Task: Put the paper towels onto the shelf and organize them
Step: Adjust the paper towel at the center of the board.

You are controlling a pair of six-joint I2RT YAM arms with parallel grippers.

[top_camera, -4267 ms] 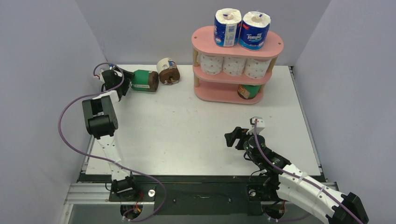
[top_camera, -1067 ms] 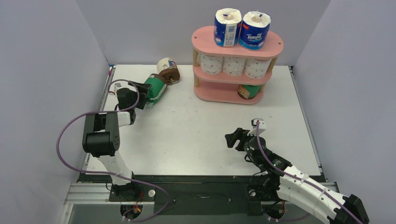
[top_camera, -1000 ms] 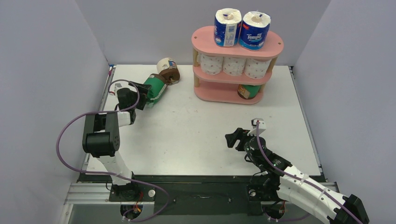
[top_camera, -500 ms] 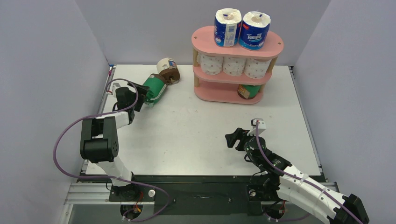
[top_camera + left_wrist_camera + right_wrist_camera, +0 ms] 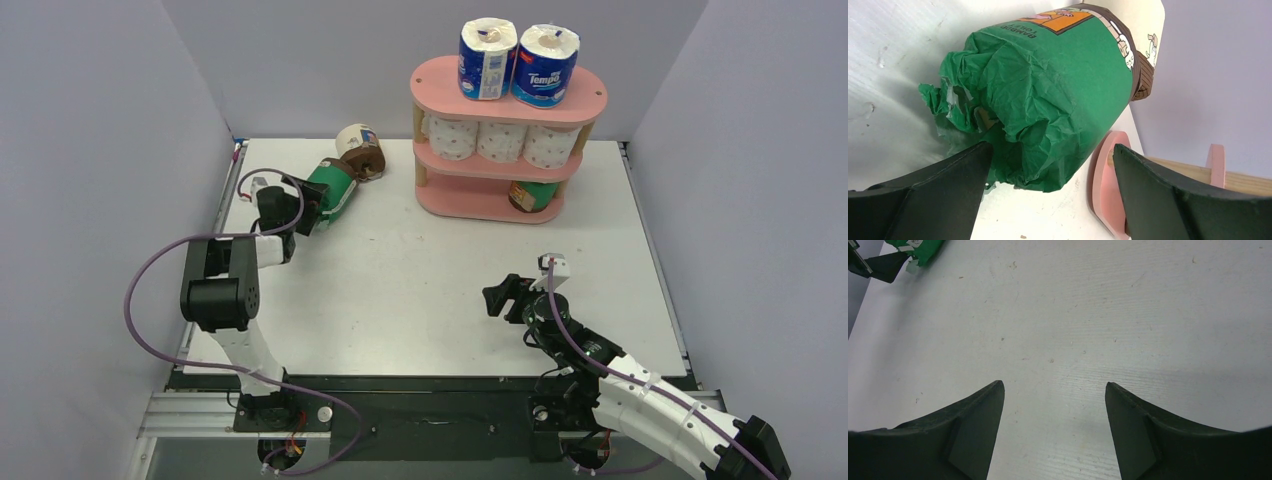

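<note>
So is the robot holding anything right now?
Nothing is gripped yet. The left hand sits open around the green roll's crumpled end, with a gap at one finger. The right hand is open and empty.

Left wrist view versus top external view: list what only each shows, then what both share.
Only the left wrist view: the green-wrapped roll's crumpled, torn wrap end and orange label print. Only the top external view: the right gripper, open and empty, two blue-white rolls on the shelf's top board, three white rolls on the middle one. Both: that green roll lying between the open left gripper's fingers, the cream-wrapped roll beyond it, part of the pink shelf.
</note>
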